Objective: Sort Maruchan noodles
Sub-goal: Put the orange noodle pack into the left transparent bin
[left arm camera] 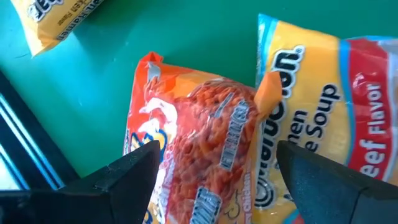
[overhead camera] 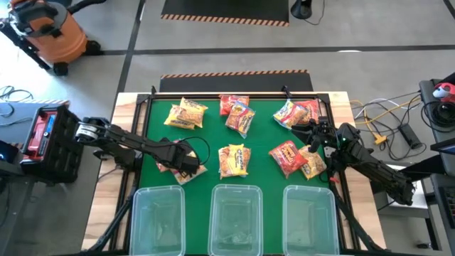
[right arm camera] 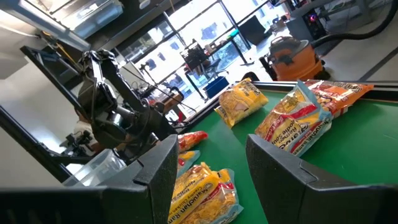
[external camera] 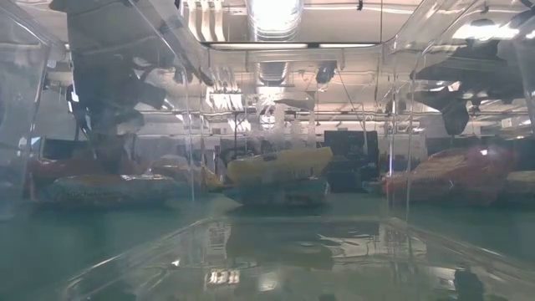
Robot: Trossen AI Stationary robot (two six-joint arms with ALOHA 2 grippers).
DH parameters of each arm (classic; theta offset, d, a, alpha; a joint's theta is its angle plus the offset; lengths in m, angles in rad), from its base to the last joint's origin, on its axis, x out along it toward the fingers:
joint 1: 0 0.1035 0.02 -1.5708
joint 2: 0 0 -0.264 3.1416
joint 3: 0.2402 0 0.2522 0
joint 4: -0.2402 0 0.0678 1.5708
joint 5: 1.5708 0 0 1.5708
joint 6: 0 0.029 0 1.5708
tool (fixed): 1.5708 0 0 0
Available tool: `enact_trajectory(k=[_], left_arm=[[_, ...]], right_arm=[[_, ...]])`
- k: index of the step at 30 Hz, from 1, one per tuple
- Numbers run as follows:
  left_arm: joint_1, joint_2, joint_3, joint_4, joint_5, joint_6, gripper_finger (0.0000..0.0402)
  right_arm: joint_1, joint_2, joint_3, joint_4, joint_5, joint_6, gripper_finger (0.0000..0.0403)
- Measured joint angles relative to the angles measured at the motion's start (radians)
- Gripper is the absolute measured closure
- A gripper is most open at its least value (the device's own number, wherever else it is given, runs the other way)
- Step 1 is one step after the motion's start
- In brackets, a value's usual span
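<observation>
**Left gripper spread over an orange packet at the mat's left side**

The Maruchan noodles [overhead camera: 235, 135] lie scattered over the green mat [overhead camera: 213, 131]: 2 yellow packets [overhead camera: 186, 114] at the far left, a red-and-yellow cluster [overhead camera: 237, 112] at the far middle, another cluster [overhead camera: 297, 112] at the far right, a yellow pair [overhead camera: 234, 159] in the centre, and a red packet [overhead camera: 287, 156] with a yellow one just beside it on the right.

At the near left of the mat, an orange packet [left arm camera: 193, 143] lies flat under the left gripper [overhead camera: 186, 162]. In the left wrist view its 2 fingers [left arm camera: 124, 177] stand wide apart, one on either side of this packet, not clamped on it. A yellow beef-flavour packet [left arm camera: 323, 106] overlaps the orange one's edge.

The right gripper [overhead camera: 315, 136] hangs above the mat's right side, between the far-right cluster and the red packet. Its fingers [right arm camera: 283, 168] are partly apart with nothing between them.

3 clear tubs [overhead camera: 237, 217] stand in a row along the near edge of the table [overhead camera: 128, 107], on the mat. An orange shop vacuum [overhead camera: 53, 32] stands on the floor, well apart from the table.
</observation>
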Motion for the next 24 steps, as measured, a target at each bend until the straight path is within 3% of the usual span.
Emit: enact_trajectory(k=[13,24], left_arm=[[0.009,-0.086,-0.064,-0.019,-0.018,-0.025,0.0098],[0.113,-0.319,-0.215,0.125,-0.014,-0.095,0.0098]], right_arm=[[0.000,0.000,0.000,0.000,0.000,0.000,0.0225],[0.000,0.000,0.000,0.000,0.000,0.000,0.0225]])
